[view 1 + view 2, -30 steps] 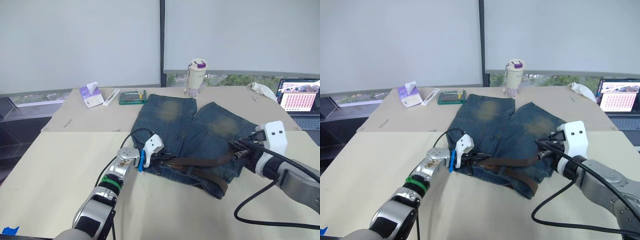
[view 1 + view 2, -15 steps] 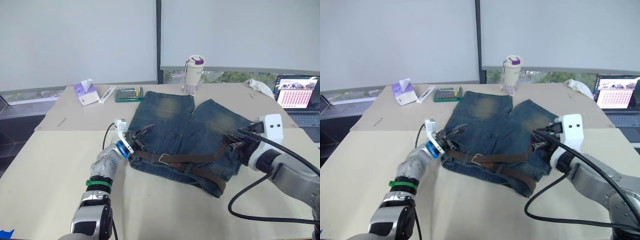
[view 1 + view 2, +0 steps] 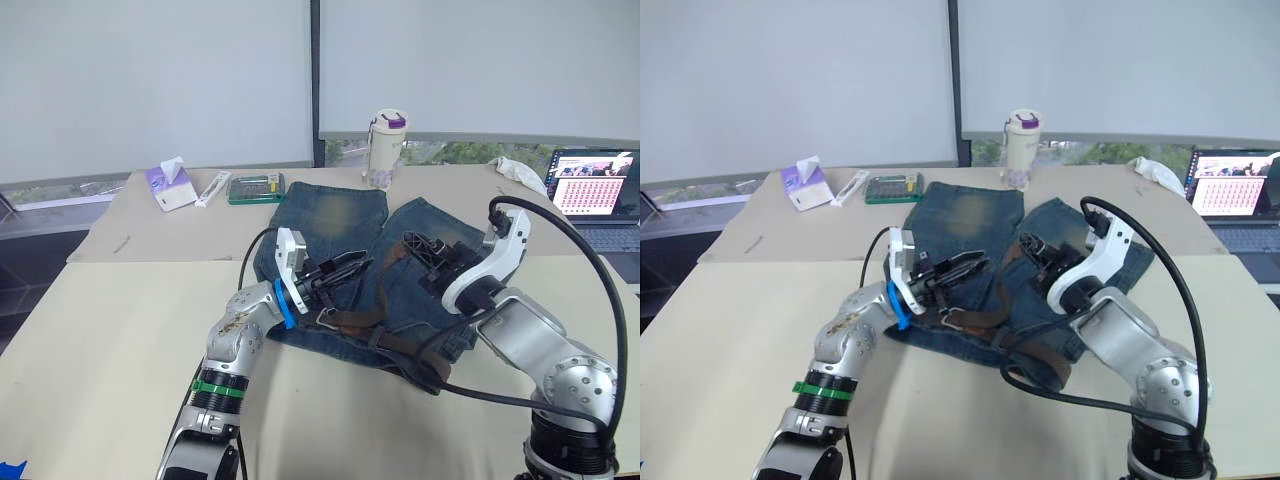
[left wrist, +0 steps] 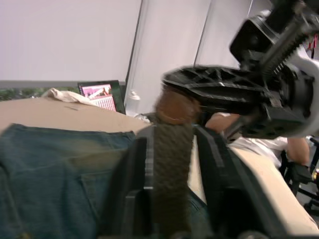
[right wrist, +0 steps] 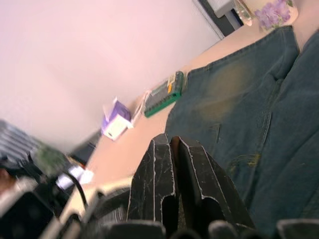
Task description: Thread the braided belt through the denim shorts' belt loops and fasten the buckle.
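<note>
Beige table (image 3: 120,330), denim shorts (image 3: 340,225); right claw pinching the braided belt (image 3: 350,320).

crowded above the shorts, open table at the front

both grippers meet over the denim shorts (image 3: 400,250), the left gripper (image 3: 352,270) and right gripper (image 3: 412,248) close together with the braided belt (image 3: 375,285) raised between them. behind stand a bottle (image 3: 386,148), tissue box (image 3: 168,187) and green case (image 3: 253,189); a laptop (image 3: 598,195) sits off right. the near table (image 3: 110,350) lies bare.
</note>
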Available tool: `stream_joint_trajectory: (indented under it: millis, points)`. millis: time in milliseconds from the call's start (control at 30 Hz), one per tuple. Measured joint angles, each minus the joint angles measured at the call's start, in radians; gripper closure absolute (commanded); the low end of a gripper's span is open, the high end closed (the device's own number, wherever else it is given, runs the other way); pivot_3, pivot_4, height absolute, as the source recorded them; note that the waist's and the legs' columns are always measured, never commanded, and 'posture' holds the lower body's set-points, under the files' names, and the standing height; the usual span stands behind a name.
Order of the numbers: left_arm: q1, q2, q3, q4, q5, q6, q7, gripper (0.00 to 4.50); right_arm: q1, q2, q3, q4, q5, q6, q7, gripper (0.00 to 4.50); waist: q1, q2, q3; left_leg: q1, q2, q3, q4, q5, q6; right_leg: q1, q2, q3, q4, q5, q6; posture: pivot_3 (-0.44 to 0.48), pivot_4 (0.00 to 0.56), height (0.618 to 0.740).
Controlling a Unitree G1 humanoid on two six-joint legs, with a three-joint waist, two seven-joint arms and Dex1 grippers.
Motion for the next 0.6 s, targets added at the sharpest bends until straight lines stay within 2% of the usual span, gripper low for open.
stream_joint_trajectory:
  millis: [67,200,433,600]
  points:
    - [0.006,-0.015,-0.034,-0.002,0.059,-0.055,0.043,1.36,-0.038,0.062,0.022,0.014,0.000,-0.044,-0.029,4.50,0.000,0.001,0.000,0.000,0.000,0.000,0.000,0.000,0.000,-0.001,0.001,0.000,0.000,0.000,-0.001,0.000,0.150,0.740]
    - [0.014,-0.022,-0.071,0.006,0.123,-0.138,0.075,0.02,-0.062,0.091,0.049,0.021,-0.001,-0.086,-0.060,4.50,0.004,0.002,0.000,-0.001,0.000,0.001,0.000,0.000,0.000,-0.001,0.000,0.000,0.000,0.000,-0.001,0.000,0.150,0.740]
    - [0.000,-0.033,-0.078,0.068,0.176,-0.225,0.134,0.02,-0.062,0.095,0.086,0.028,-0.002,-0.101,-0.071,4.50,0.003,0.002,0.000,-0.001,-0.001,0.001,0.000,0.000,0.000,-0.001,0.000,0.000,0.000,0.000,-0.001,0.000,0.150,0.740]
    - [-0.015,-0.046,-0.068,0.080,0.181,-0.279,0.146,1.54,-0.062,0.086,0.088,0.028,-0.003,-0.106,-0.075,4.50,0.003,0.002,0.000,-0.001,-0.001,0.002,0.000,0.000,0.000,-0.001,0.000,0.000,0.000,0.000,-0.001,0.000,0.150,0.740]
